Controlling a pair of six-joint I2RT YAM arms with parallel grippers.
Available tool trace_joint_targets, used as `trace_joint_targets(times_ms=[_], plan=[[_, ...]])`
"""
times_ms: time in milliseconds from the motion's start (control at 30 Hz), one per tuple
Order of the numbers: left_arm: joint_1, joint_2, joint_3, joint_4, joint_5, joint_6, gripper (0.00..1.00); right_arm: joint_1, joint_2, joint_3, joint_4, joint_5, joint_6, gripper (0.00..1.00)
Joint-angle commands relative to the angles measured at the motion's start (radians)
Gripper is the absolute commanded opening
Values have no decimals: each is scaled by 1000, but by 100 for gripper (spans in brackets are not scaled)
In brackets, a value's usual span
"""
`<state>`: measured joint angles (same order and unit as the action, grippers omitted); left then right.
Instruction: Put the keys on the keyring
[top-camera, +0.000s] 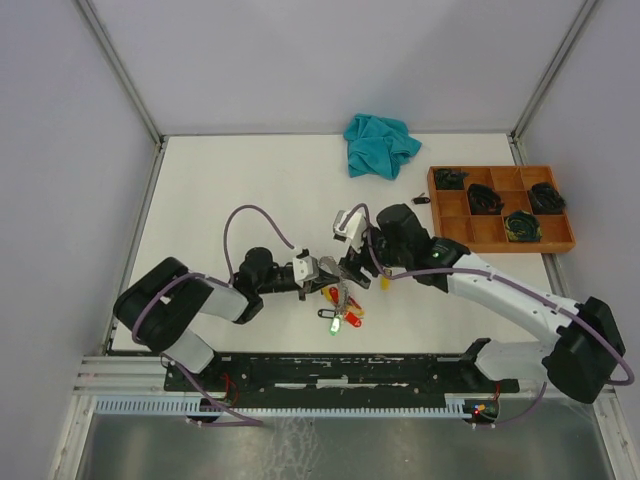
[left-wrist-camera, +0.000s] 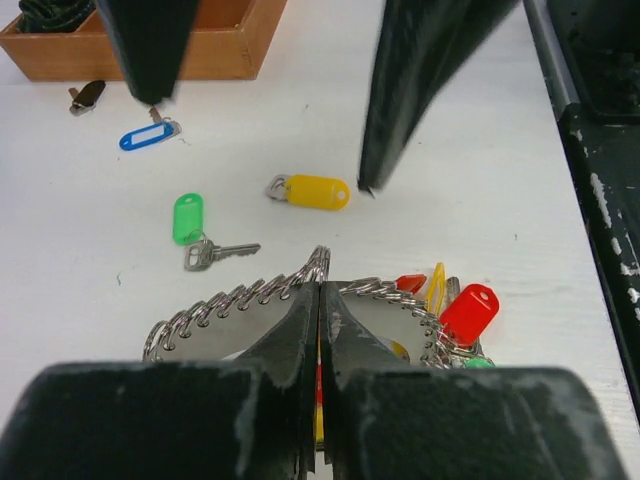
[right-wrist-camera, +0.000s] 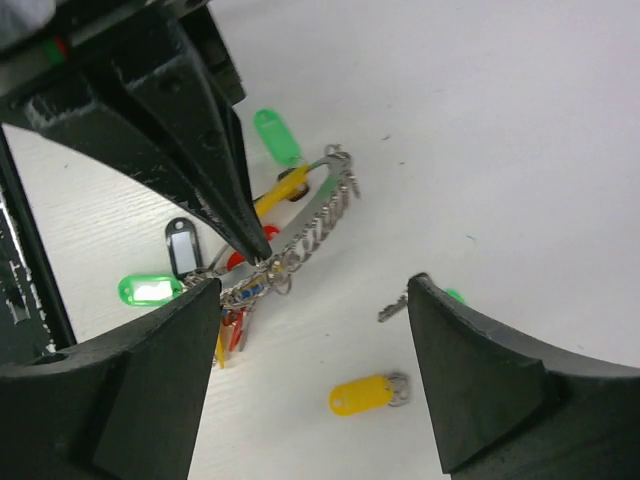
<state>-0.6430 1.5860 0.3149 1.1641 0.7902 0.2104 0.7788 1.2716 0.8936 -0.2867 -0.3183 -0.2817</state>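
The keyring (left-wrist-camera: 240, 296), a thin silver ring strung with small split loops, is held up above the white table, and my left gripper (left-wrist-camera: 320, 286) is shut on its near edge. Several keys with red (left-wrist-camera: 468, 312), yellow and green tags hang on it. A yellow-tagged key (left-wrist-camera: 310, 191), a green-tagged key (left-wrist-camera: 188, 218) and a blue-tagged key (left-wrist-camera: 147, 136) lie loose beyond it. My right gripper (right-wrist-camera: 315, 283) hovers open beside the held keyring, holding nothing. In the right wrist view the left gripper (right-wrist-camera: 253, 252) pinches the keyring (right-wrist-camera: 320, 220).
A wooden compartment tray (top-camera: 500, 205) holding dark items stands at the right. A teal cloth (top-camera: 380, 143) lies at the back. A small black tag (left-wrist-camera: 87, 95) lies near the tray. The arms' black base rail (top-camera: 330, 370) runs along the near edge.
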Motion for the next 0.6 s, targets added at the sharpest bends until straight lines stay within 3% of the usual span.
trace_joint_targets(times_ms=[0,133,233,367,567], plan=[[-32,-65,10,-83,-92,152,3,5,-96,87,-55,142,37,84],[-70,-95,13,-149,-184,218,3,5,-152,122,-105,167,9,82],[-89,-117,17,-184,-228,240,3,5,-199,54,-36,105,-63,78],[-106,-145,31,-248,-284,263,3,5,-248,-23,-14,49,-132,94],[-132,-183,69,-375,-382,280,3,5,-212,-77,-64,-9,-298,90]])
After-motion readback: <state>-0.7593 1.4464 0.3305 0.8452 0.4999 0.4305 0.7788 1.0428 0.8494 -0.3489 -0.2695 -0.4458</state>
